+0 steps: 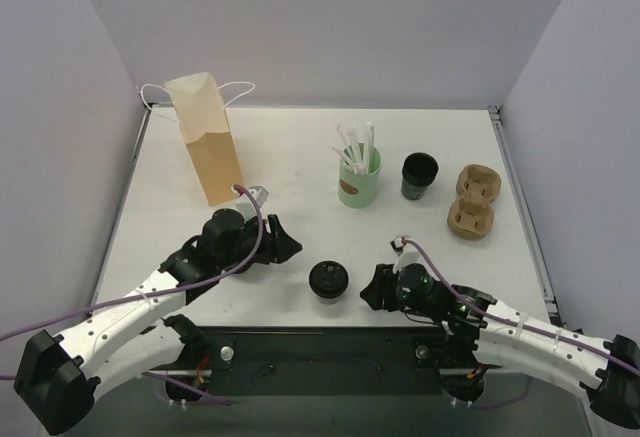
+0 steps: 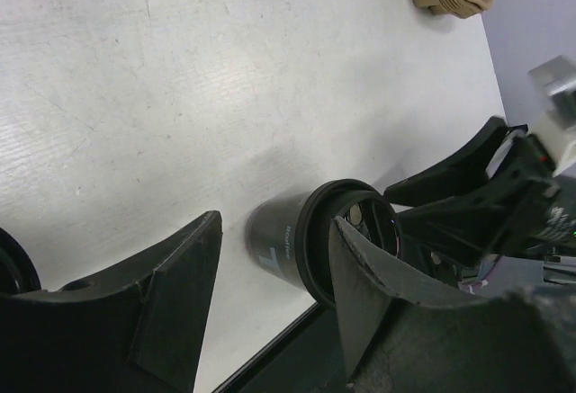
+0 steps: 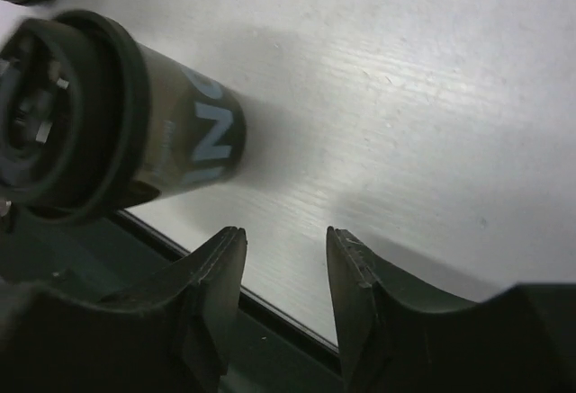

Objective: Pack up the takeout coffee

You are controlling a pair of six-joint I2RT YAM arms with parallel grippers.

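The takeout coffee [image 1: 329, 279] is a small black paper cup with a round black lid, standing near the table's front edge between my two grippers. My left gripper [image 1: 287, 248] is just left of it, open, with nothing between the fingers. In the left wrist view the cup [image 2: 281, 251] stands just beyond the left gripper [image 2: 274, 224], nearer the right finger [image 2: 369, 290]. My right gripper [image 1: 373, 288] is close on the cup's right, open and empty. In the right wrist view the cup [image 3: 175, 141] lies up and left of the right gripper [image 3: 285, 234], outside the gap.
A tan paper bag [image 1: 205, 139] with white handles stands at the back left. A mint-green cup with white straws [image 1: 360, 181], a black stack of lids [image 1: 419, 176] and a brown cardboard cup carrier [image 1: 472, 201] stand at the back right. The table's dark front edge [image 1: 330, 339] runs just in front of the cup.
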